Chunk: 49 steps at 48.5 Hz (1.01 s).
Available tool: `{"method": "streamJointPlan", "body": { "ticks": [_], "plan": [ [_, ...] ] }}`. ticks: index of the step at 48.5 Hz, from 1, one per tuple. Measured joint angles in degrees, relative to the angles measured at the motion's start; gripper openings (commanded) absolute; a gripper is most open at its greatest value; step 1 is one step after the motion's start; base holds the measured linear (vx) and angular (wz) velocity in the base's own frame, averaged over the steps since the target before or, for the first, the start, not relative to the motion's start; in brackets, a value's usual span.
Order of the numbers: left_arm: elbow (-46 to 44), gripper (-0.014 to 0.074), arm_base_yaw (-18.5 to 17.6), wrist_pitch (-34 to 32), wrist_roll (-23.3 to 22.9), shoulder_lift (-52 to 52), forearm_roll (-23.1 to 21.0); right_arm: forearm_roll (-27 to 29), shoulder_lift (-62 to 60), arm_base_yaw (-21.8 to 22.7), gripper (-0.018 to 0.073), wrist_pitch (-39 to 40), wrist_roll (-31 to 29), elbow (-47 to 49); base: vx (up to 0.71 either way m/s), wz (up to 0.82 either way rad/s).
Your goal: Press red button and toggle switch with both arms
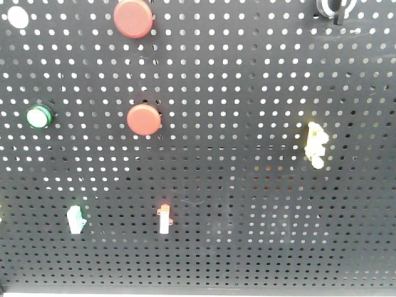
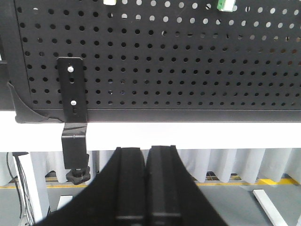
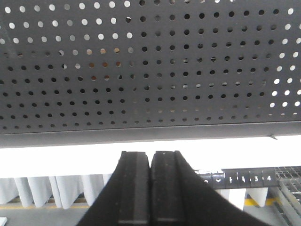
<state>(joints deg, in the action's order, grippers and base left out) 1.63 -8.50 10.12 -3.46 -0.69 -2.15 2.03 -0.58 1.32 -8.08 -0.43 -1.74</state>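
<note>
A: Pegboard [image 1: 247, 93]: left claw [image 2: 146, 155] and right claw [image 3: 151, 157] both clenched, empty, below its bottom edge.
B: Targets lie up-board: red button [image 1: 144, 119] left of centre, toggle switch [image 1: 164, 218] beneath it, upright, nearer that edge. Likely closer to the left claw.

We log a black pegboard [image 1: 247, 93] filling the front view. On it:
- Near its left edge at mid-height, a round green button [image 1: 38, 116].
- In its top left corner, a white round cap [image 1: 18, 17].
- At its top right edge, a black fitting [image 1: 334, 12], cut off by the frame.

In the left wrist view, a black bracket [image 2: 72, 89] is screwed to the pegboard's lower left corner and hangs below its bottom edge. A black knob [image 2: 77, 174] sits underneath the bracket. Below the pegboard we see a white pleated curtain [image 2: 225, 165].
</note>
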Motion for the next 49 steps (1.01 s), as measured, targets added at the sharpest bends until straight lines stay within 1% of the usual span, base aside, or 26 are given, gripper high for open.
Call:
{"method": "streamJointPlan", "body": {
  "ticks": [3,6,8,10,14,17,20,21,27,28,31,35,39,42,47,49],
  "plan": [
    [0.0,0.0002,0.0,-1.1,0.0,0.0,0.02,0.0,0.0,0.0,-0.0003,1.57,0.0,0.0,0.0,0.0],
    [0.0,0.0002,0.0,-3.85,0.0,0.0,0.02,0.0,0.0,0.0,-0.0003,4.3,0.0,0.0,0.0,0.0],
    [0.0,0.0002,0.0,-6.32,0.0,0.0,0.02,0.0,0.0,0.0,-0.0003,6.38,0.0,0.0,0.0,0.0],
    [0.0,0.0002,0.0,-10.12,-0.12,0.0,-0.04,0.0,0.0,0.0,-0.0003,8.51,0.0,0.0,0.0,0.0],
    [0.0,0.0002,0.0,-16.32,-1.22,0.0,-0.17,0.0,0.0,0.0,-0.0003,11.07,0.0,1.45,0.0,0.0],
    [-0.33,0.0002,0.0,-18.21,-2.39,0.0,-0.17,0.0,0.0,0.0,-0.0003,11.48,0.0,4.11,0.0,0.0],
    [-2.53,0.0002,0.0,-16.36,-3.02,0.07,-0.17,0.0,0.06,0.0,-0.0003,11.63,0.0,8.77,0.0,0.0],
    [-13.37,0.0002,0.0,-12.91,-0.78,4.1,0.47,-0.2,4.38,0.0,-0.0003,11.18,-0.31,23.07,0.0,0.0],
    [-25.32,0.0002,0.0,-11.19,3.46,12.42,1.26,-1.26,12.79,0.0,-0.0003,8.38,-2.55,37.43,0.0,0.0],
    [-28.76,0.0002,0.0,-10.61,4.44,15.25,1.28,-1.36,14.06,0.0,-0.0003,7.68,-2.92,39.29,0.0,0.0],
    [-35.46,0.0002,0.0,-8.73,6.36,21.68,1.44,-1.56,19.78,0.0,-0.0003,3.5,-4.39,47.26,0.0,0.0],
    [-43.7,0.0002,0.0,-5.45,7.31,28.62,1.5,-1.62,26.36,0.0,-0.0003,-1.27,-5.4,55.53,0.0,0.0],
    [-50.01,0.0002,0.0,-2.98,7.53,35.35,1.54,-1.37,31.91,0.0,-0.0003,-6.42,-5.78,61.48,0.0,0.0],
    [-53.42,0.0002,0.0,-2.16,7.53,39.3,1.54,-1.16,35.08,0.0,-0.0003,-9.33,-5.83,64.11,0.0,0.0],
    [-56.87,0.0002,0.0,-1.46,7.39,43.36,1.41,-0.94,38.58,0.0,-0.0003,-11.9,-5.93,65.5,0.0,0.0],
    [-57.87,0.0002,0.0,-1.06,6.95,44.51,0.57,-0.9,39.45,0.0,-0.0003,-12.6,-5.84,65.54,0.0,0.0]
  ]
}}
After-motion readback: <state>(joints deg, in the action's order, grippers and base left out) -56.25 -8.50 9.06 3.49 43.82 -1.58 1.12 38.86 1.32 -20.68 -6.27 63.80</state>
